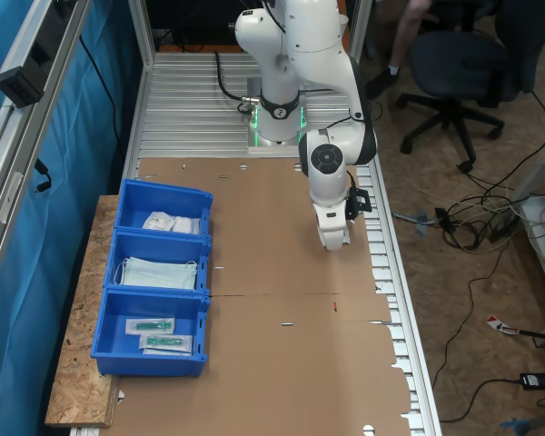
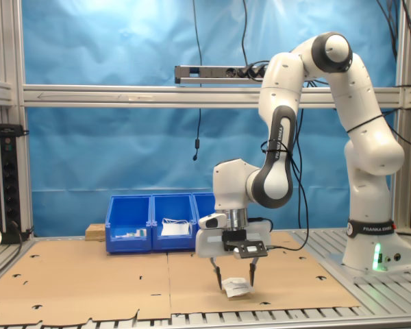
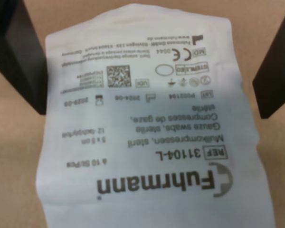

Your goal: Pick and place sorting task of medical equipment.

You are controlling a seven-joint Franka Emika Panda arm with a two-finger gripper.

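A small white sealed packet [image 2: 237, 287] with dark print, the medical equipment, lies on the brown cardboard table top near the front edge in the second exterior view. My gripper [image 2: 235, 277] hangs straight down over it, open, with one dark finger on each side and the tips just above the cardboard. In the wrist view the packet [image 3: 152, 142] spreads wide between the two fingers [image 3: 16, 57], and neither finger touches it. The first exterior view has the gripper [image 1: 333, 242] near the table's right edge, with the hand hiding the packet beneath it.
Three blue bins [image 1: 127, 272] stand in a row at the first exterior view's left. One bin holds white packets [image 1: 170, 222], the middle one pale blue face masks [image 1: 159, 272], the nearest one clear pouches with green parts [image 1: 159, 333]. The arm's base [image 1: 274, 127] stands on the metal rails behind.
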